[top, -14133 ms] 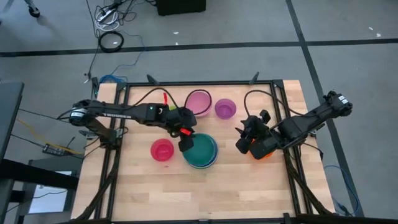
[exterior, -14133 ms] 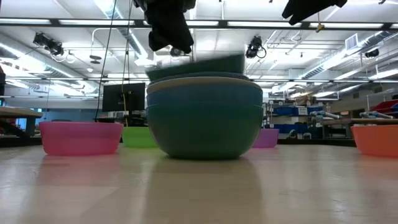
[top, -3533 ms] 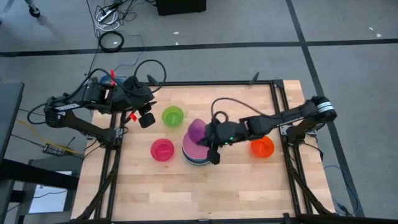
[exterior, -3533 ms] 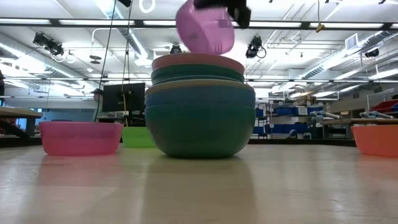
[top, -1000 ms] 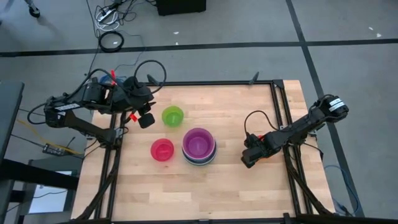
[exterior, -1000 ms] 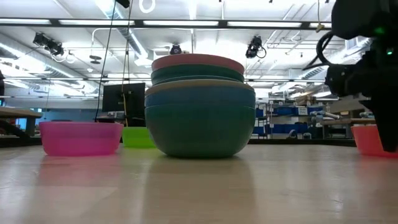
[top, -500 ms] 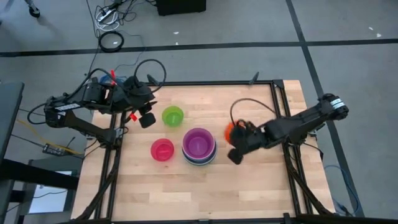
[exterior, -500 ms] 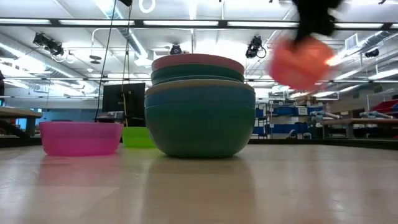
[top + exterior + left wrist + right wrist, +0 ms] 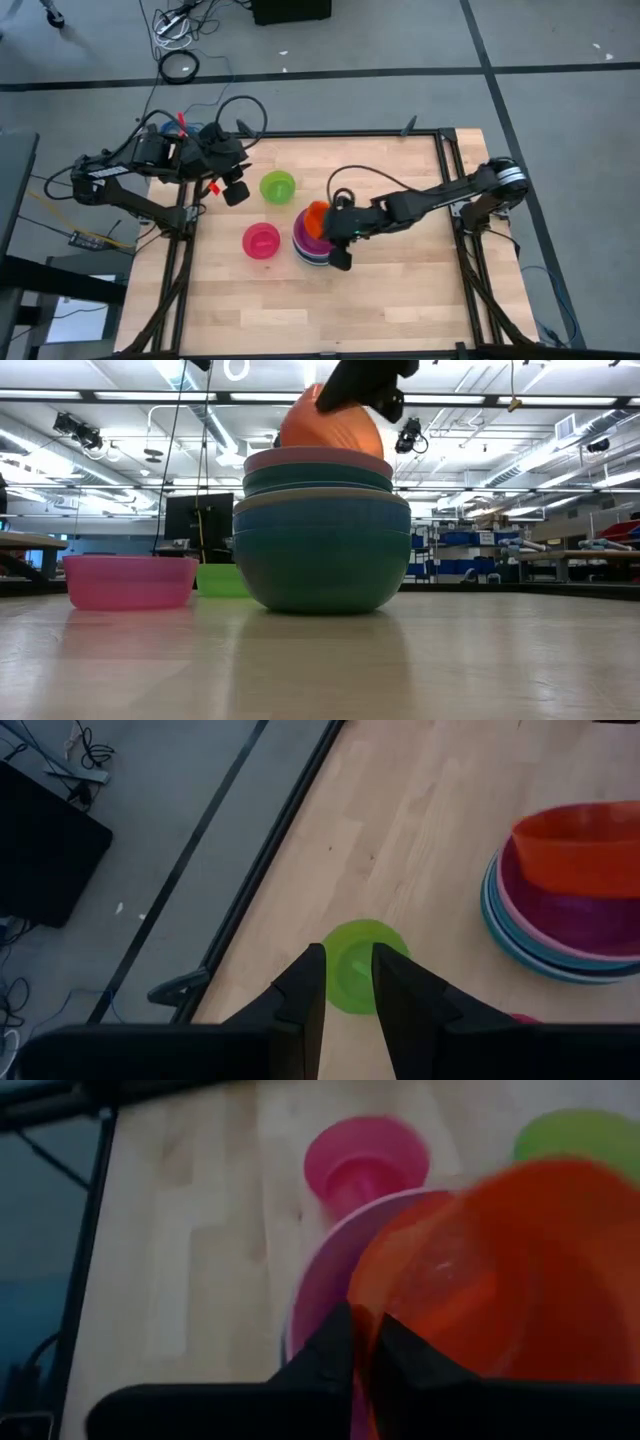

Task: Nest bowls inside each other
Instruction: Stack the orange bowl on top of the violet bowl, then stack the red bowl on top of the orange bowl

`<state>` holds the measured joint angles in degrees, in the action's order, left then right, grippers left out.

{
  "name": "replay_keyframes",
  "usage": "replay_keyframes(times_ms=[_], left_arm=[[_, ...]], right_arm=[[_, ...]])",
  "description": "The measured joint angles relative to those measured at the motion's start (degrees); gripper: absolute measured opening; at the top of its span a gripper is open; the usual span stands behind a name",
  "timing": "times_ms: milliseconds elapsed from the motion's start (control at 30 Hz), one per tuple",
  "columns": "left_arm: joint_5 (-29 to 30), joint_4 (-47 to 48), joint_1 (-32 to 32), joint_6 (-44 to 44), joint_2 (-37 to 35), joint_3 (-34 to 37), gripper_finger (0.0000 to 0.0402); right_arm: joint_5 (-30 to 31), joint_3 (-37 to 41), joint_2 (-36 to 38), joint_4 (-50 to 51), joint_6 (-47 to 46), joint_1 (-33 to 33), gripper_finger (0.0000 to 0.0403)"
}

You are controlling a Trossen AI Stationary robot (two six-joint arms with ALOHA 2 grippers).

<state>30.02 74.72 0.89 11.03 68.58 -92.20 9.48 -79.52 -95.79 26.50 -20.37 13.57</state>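
A stack of nested bowls (image 9: 320,248) stands mid-table, teal and blue below, pink and purple on top. My right gripper (image 9: 331,233) is shut on an orange bowl (image 9: 330,422) that hangs tipped over the stack. The bowl's lower part dips behind the stack's top rim (image 9: 318,457). A magenta bowl (image 9: 261,241) and a lime green bowl (image 9: 278,186) stand on their bases left of the stack. My left gripper (image 9: 348,982) hovers open above the table's far left, with the lime green bowl (image 9: 362,963) beyond its fingers. My right gripper pinches the orange bowl's rim (image 9: 375,1285) on the side toward the table's right, one finger inside the bowl and one outside. The fingers slant down from the table's right. The bowl is tilted over the purple bowl (image 9: 325,1275); whether it touches it I cannot tell.
Bare wood lies to the right and near side of the stack (image 9: 400,290). A black metal frame (image 9: 450,170) borders the tabletop. Cables loop over both arms.
My right gripper has lifted the orange bowl off the table's right side and carried it up and toward the left, to above the stack. Its wrist has rolled, and the bowl, upright on the table before, now hangs tipped.
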Motion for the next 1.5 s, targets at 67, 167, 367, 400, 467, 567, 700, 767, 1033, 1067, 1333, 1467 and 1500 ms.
replay_keyframes(times_ms=[67,167,367,400,467,567,700,767,1033,1067,1333,1467,1500], left_arm=[[-0.02,0.41,0.0,0.05,0.02,0.0,0.0092],[-0.02,0.62,0.0,0.13,0.02,0.0,0.0092],[-0.06,0.66,0.0,0.19,0.02,0.0,0.0092],[-0.14,0.46,0.0,0.55,0.02,0.18,0.0092],[-2.66,1.16,0.0,1.74,-0.02,1.1,0.0092],[-9.88,4.94,0.15,3.96,0.0,3.13,0.0092],[-14.49,7.73,1.68,7.17,-0.05,7.87,0.0092],[-14.51,7.08,1.97,7.69,0.04,10.37,0.0092],[-14.25,-0.25,2.19,7.37,0.0,14.12,0.0092],[-14.25,-0.95,2.19,7.19,-0.02,14.12,0.0092],[-14.25,-0.26,2.22,7.11,-0.02,14.12,0.0092],[-18.53,-1.21,2.76,8.81,-0.04,14.17,0.0092],[-21.03,-1.52,3.43,10.0,-0.05,14.55,0.0092]], right_arm=[[-0.57,-3.1,-1.94,3.44,0.16,-0.12,0.0029],[-0.53,-8.1,-4.18,11.46,-0.15,-0.15,0.0066],[1.0,-15.85,-5.22,23.04,-0.99,0.1,0.0135],[2.01,-16.68,-4.89,24.94,-1.51,0.34,0.0142],[6.21,-17.81,-3.46,29.72,-2.8,1.33,0.0149],[14.54,-18.15,-0.53,35.93,-5.95,3.59,0.0149],[24.12,-18.13,1.11,33.49,-7.48,6.42,0.0143],[25.25,-18.13,0.66,30.75,-6.27,7.02,0.0139],[23.78,-17.97,-7.98,28.72,-5.56,5.7,0.0123],[22.78,-17.97,-9.25,28.72,-5.76,5.54,0.0122],[19.23,-17.89,-11.72,30.16,-6.25,5.39,0.012],[23.6,-17.94,-5.08,35.14,-6.94,5.13,0.0115],[25.04,-17.96,-2.74,37.76,-8.59,5.15,0.0114]])
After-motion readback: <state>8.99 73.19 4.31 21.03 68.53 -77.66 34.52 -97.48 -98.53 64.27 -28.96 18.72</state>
